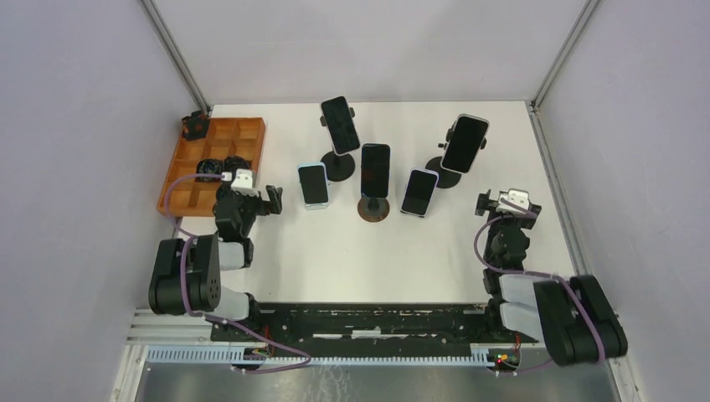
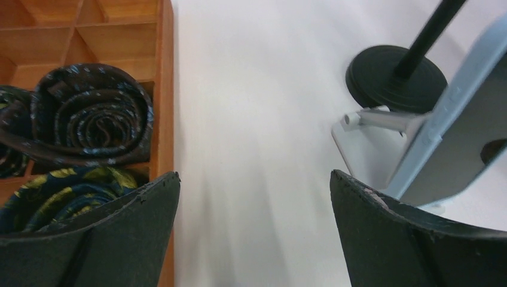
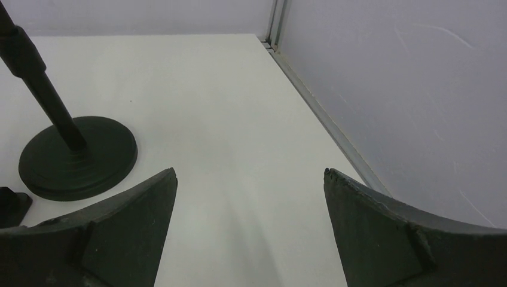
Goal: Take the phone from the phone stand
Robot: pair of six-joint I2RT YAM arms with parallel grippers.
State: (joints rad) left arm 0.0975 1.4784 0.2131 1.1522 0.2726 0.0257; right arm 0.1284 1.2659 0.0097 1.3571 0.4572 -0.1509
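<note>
Editor: Progress, seen from overhead?

Reporter: None on show. Five phones (image 1: 375, 170) stand on the bench (image 1: 352, 260), each seated in a holder. The left hand (image 1: 248, 199) hangs beside the orange tray (image 1: 186, 180), near the blue-cased phone (image 1: 313, 184) but apart from it. The right hand (image 1: 507, 209) sits toward the bench's right side, short of the tall-stand phone (image 1: 465, 143). Neither touches anything.

Editor: And the left wrist camera?

Reporter: Fingers spread wide, with nothing between them. The blue-cased phone (image 2: 460, 137) leans on its pale stand (image 2: 370, 128) just ahead of the right-side finger. Rolled patterned ties (image 2: 89, 116) fill part of the tray (image 2: 166, 72) on the other side.

Editor: Right wrist?

Reporter: That hand (image 3: 251, 176) is likewise agape and empty. Only a black round base (image 3: 78, 158) and its pole show at left, with no phone in frame.

Editor: What remains, then?

Reporter: The whole job, by my reading: approach, grip and lift clear. Which phone is meant cannot be told, though the blue-cased one lies closest to a hand.
</note>
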